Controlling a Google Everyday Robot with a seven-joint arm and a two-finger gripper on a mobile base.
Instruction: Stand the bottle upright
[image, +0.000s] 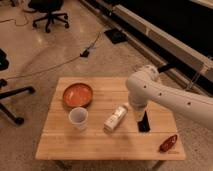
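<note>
A light wooden desk is shown. A red-brown bowl is set at its back left, with a white cup just in front. The bottle is laid on its side near the middle. A black phone is seen beside it, beneath the claw. A red packet is placed near the front right corner.

Claw seemingly over phone; cup crowds bottle's left.

Bottle lying on wooden table, claw well above the table near it
</note>
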